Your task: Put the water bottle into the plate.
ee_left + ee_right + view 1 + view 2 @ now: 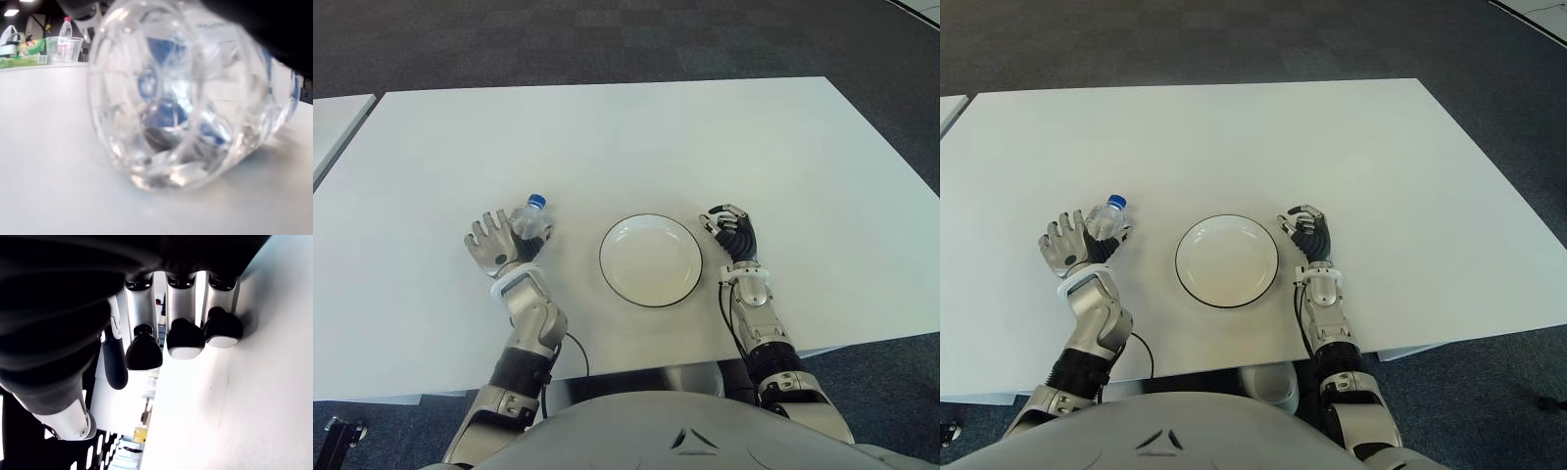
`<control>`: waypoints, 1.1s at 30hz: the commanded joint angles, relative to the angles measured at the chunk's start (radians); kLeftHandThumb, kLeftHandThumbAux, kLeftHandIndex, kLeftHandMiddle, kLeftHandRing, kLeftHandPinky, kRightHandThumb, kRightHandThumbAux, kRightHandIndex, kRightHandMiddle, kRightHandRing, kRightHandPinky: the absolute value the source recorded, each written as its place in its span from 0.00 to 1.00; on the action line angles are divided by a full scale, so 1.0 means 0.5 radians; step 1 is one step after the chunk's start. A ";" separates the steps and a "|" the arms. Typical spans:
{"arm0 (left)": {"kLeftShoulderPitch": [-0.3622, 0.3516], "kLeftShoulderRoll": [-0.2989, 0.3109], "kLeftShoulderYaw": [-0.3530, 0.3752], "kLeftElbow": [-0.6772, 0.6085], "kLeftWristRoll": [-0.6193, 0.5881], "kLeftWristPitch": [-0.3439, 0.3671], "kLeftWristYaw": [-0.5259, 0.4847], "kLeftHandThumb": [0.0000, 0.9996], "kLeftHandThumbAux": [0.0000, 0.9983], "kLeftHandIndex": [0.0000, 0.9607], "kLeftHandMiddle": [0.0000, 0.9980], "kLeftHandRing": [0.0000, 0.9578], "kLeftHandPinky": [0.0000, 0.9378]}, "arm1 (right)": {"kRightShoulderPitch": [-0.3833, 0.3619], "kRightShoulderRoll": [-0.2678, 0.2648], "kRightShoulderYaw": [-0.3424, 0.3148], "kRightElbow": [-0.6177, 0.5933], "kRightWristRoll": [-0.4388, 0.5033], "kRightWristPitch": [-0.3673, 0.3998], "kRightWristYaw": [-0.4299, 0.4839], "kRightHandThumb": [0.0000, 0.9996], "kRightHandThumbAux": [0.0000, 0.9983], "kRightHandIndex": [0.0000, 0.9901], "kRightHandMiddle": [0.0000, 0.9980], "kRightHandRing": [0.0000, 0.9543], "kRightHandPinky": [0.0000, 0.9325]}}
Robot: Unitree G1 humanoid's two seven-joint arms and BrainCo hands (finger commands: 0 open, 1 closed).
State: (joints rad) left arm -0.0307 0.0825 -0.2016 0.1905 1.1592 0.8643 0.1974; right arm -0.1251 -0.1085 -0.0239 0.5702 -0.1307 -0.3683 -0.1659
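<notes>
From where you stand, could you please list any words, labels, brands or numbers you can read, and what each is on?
There is no readable text.
water bottle, by the left hand: blue patches show through the clear plastic in the left wrist view, but no lettering can be made out.
plate: plain white with a dark rim, unmarked.
table: unmarked.

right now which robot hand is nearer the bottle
Left. The left robot hand is right at the bottle, left of the plate; the right robot hand sits across the plate from it.

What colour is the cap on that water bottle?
Blue; the water bottle's cap shows best in the left eye view.
</notes>
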 commanded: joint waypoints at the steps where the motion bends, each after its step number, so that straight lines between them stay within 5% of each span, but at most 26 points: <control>1: -0.035 -0.010 0.025 0.292 -0.206 -0.081 0.076 0.53 0.26 0.00 0.00 0.00 0.00 | 0.053 0.014 0.001 -0.011 0.010 0.102 0.022 0.70 0.73 0.44 0.88 0.91 0.93; 7: -0.192 -0.008 0.109 0.826 -0.444 -0.355 0.374 0.59 0.31 0.00 0.00 0.00 0.00 | 0.066 0.020 -0.001 -0.047 0.017 0.100 0.030 0.70 0.73 0.44 0.88 0.92 0.93; 13: -0.346 0.005 0.136 1.138 -0.523 -0.455 0.523 0.67 0.36 0.03 0.04 0.02 0.09 | 0.075 0.022 -0.004 -0.071 0.023 0.103 0.035 0.70 0.73 0.44 0.89 0.92 0.94; 17: -0.393 0.003 0.153 1.240 -0.555 -0.488 0.662 0.72 0.38 0.09 0.15 0.15 0.24 | 0.077 0.023 -0.006 -0.078 0.022 0.106 0.032 0.70 0.73 0.44 0.89 0.93 0.94; 21: -0.433 -0.004 0.157 1.351 -0.573 -0.539 0.866 0.77 0.41 0.33 0.48 0.52 0.56 | 0.079 0.026 -0.011 -0.085 0.023 0.115 0.028 0.70 0.73 0.44 0.89 0.93 0.93; 24: -0.415 -0.021 0.125 1.330 -0.581 -0.541 0.947 0.75 0.59 0.41 0.61 0.65 0.68 | 0.081 0.027 -0.012 -0.092 0.026 0.119 0.032 0.70 0.73 0.44 0.89 0.93 0.93; 26: -0.408 -0.024 0.106 1.323 -0.596 -0.546 0.983 0.74 0.64 0.43 0.66 0.69 0.72 | 0.083 0.027 -0.012 -0.097 0.028 0.123 0.033 0.70 0.73 0.44 0.89 0.93 0.93; 33: -0.413 0.044 0.041 1.352 -0.667 -0.683 0.918 0.85 0.66 0.43 0.54 0.79 0.82 | 0.084 0.033 -0.017 -0.100 0.047 0.120 0.041 0.70 0.73 0.44 0.89 0.92 0.93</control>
State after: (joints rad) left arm -0.3165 0.1123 -0.1640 0.7959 0.8965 0.5408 0.7405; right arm -0.0988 -0.1008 -0.0276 0.5086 -0.1170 -0.3327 -0.1520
